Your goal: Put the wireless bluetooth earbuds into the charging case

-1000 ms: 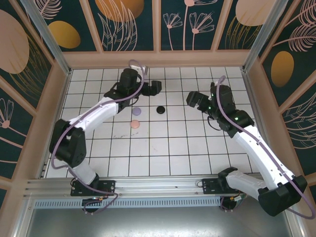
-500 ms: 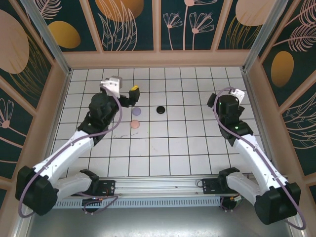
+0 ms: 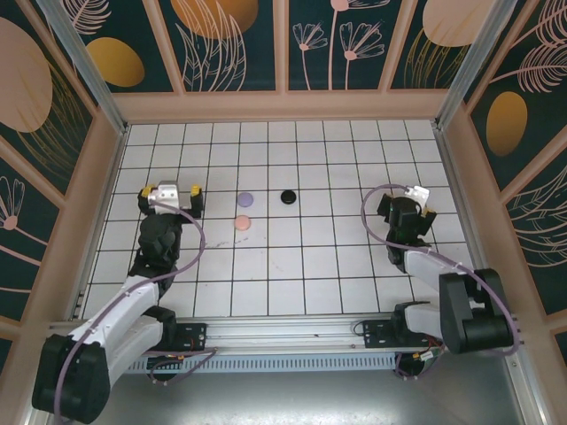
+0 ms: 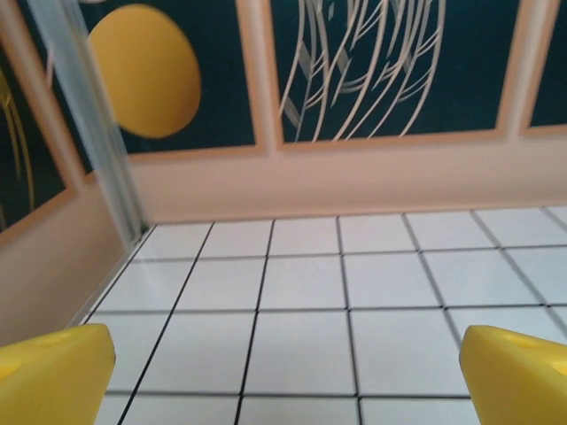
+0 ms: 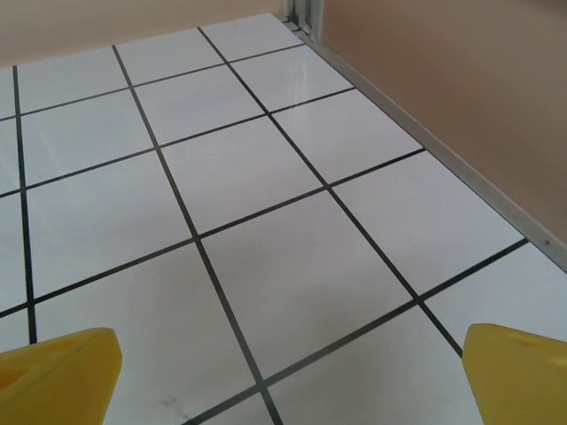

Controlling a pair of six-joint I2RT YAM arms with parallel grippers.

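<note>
I confirm the left gripper (image 4: 285,372) stands wide open and empty. The right gripper (image 5: 288,372) is likewise wide open above the white tiles (image 5: 283,257).

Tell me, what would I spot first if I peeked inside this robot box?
In the middle of the white tiled table sit a purple case, a pink case and a black case, all small and round. At either side, the left fingers and right fingers show bright yellow tips, spread wide and holding nothing. Dark walls painted with big flowers stand all around.
</note>
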